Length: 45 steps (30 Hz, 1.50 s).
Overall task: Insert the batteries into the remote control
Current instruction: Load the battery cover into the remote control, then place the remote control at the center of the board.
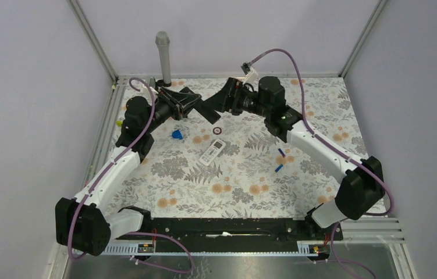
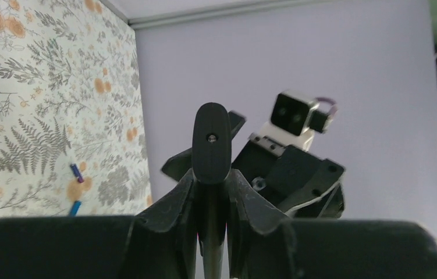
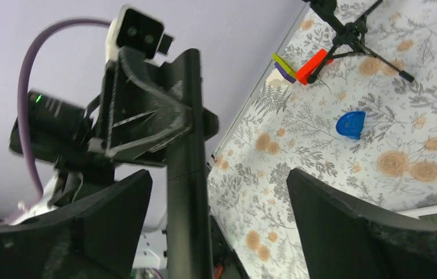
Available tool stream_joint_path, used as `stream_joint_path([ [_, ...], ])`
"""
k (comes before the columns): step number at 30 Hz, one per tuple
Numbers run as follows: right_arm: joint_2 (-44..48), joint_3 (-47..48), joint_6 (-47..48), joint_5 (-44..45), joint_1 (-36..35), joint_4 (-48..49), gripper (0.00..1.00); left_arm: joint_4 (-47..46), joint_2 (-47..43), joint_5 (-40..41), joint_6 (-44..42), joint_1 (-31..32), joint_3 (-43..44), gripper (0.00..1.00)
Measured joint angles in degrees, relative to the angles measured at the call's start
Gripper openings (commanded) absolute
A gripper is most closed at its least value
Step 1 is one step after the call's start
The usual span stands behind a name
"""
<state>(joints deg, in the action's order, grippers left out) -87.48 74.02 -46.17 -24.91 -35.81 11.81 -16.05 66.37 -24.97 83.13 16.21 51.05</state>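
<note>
Top external view: both arms reach over the far side of the flowered table, and neither carries a battery. The left claw has its fingers closed on a long black object. The right claw is spread wide, its fingers on either side of the black object. The white remote lies flat below both claws, a little toward the arm bases. Two blue batteries lie down and to the right of the right claw, beside its forearm and well apart from the remote. A small ring sits between the remote and the claws. Passing the black object from the left claw to the right looks like the step in hand. The right claw is nearer and already open, so it should stay by the left claw and close on the black object. Its fingers should close across the object's width, so it cannot fall free. The remote's long axis runs diagonally from near-left to far-right, display end toward the right claw and face apparently up, so its battery bay is probably underneath. The batteries lie flat, near each other but apart, with their axes roughly crosswise to one another.
</note>
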Motion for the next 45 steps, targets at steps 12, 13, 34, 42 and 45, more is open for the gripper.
stream_joint_path([
  [12,5.57,-5.31,16.33,-20.85,1.05,-1.73,0.82,-3.69,3.78,-18.69,-12.98,-0.70,1.97,0.00],
  [13,5.55,-5.33,17.44,-21.68,1.05,-2.80,0.79,-4.44,3.78,-19.96,-13.77,-0.70,2.12,0.00],
  [34,0.50,-5.49,8.02,-29.73,0.68,6.40,0.00,-14.43,4.42,-26.75,-19.45,-0.94,2.56,0.37],
  [42,2.49,-7.80,10.47,-14.51,1.84,3.48,0.00,0.79,3.28,-21.31,-28.83,0.04,5.16,0.98],
  [45,5.09,-9.11,13.40,-5.29,3.61,-1.31,0.00,7.91,1.60,-17.42,-33.66,0.07,5.64,0.99],
])
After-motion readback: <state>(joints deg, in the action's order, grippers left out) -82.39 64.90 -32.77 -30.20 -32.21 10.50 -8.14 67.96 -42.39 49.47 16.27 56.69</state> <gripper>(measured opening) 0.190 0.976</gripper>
